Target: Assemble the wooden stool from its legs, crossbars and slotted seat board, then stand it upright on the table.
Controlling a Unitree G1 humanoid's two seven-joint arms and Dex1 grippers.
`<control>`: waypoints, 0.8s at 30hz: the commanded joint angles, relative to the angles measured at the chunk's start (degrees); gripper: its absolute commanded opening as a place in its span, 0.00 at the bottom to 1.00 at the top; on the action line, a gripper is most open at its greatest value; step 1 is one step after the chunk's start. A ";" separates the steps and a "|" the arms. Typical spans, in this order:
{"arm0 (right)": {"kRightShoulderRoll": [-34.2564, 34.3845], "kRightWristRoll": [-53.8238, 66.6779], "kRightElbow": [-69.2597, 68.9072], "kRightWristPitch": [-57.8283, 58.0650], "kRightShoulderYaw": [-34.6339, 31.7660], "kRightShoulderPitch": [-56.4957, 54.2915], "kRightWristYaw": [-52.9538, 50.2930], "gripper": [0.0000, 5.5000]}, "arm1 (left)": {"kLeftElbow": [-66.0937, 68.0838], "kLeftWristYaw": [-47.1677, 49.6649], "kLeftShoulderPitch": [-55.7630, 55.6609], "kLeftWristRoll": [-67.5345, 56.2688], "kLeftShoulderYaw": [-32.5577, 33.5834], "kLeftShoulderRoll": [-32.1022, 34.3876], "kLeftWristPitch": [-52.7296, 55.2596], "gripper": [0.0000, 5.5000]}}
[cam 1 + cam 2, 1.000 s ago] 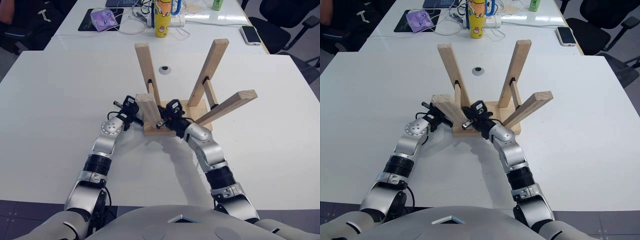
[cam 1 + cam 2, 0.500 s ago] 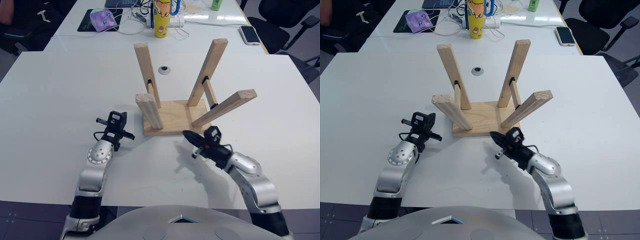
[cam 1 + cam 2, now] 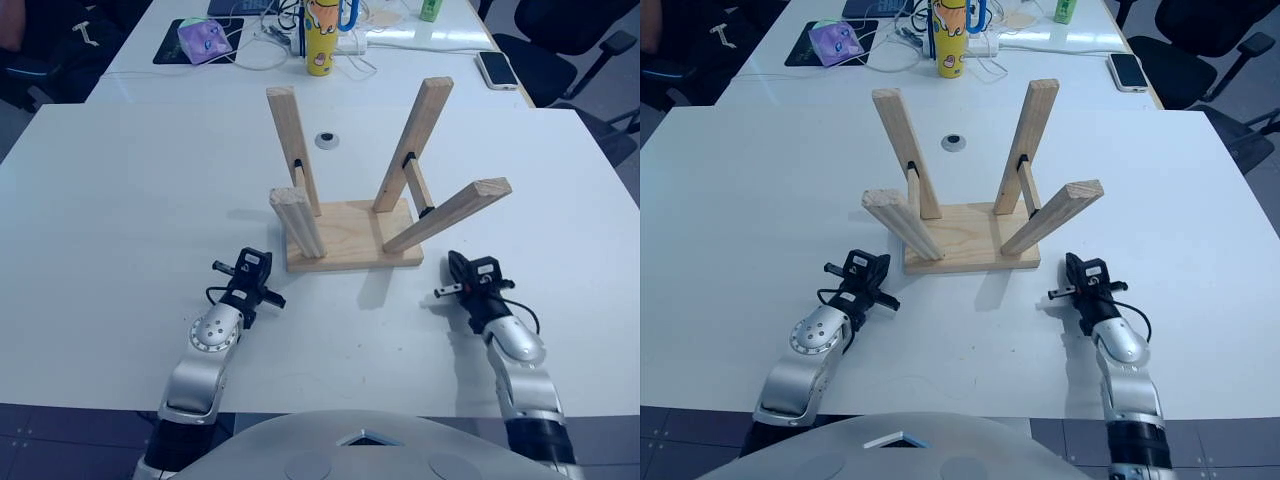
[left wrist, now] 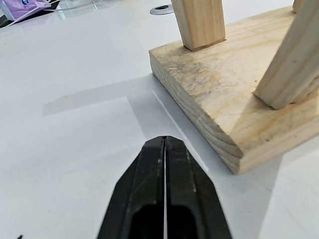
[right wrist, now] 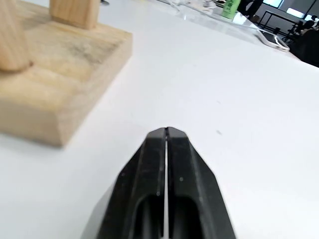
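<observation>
White table (image 3: 120,200): stool (image 3: 350,240) inverted at centre, legs up. Grommet (image 3: 327,139) behind it. Far desk (image 3: 140,55): yellow cup (image 3: 322,45), phone (image 3: 498,70). Left gripper (image 4: 164,144), right gripper (image 5: 166,133): fingers closed, empty, flanking stool's near corners, apart from it.

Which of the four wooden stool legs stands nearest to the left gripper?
The front-left pale wooden leg, leaning toward the left gripper; the other three stand farther off.

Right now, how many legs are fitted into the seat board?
4, all sticking up from the seat board: far-left leg, far-right leg, near-left leg and near-right leg. None looks hidden.
</observation>
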 commanded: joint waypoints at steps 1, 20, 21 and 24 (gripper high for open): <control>2.49 -0.15 -0.74 3.98 5.13 -1.38 1.70 0.00 | 1.56 -0.92 -1.98 0.22 -1.19 0.28 1.96 0.00; 2.71 3.52 -8.36 16.50 11.63 -3.17 5.87 0.00 | 6.34 -4.87 -5.06 -2.51 -1.44 1.31 0.77 0.00; 2.54 3.44 -7.73 16.59 11.36 -3.37 5.71 0.00 | 7.20 -4.56 -5.32 -1.72 -1.19 1.96 0.19 0.00; 1.85 2.36 -6.12 16.86 10.49 -3.98 4.28 0.00 | 10.32 -3.27 -5.97 -0.56 1.49 3.91 -1.71 0.00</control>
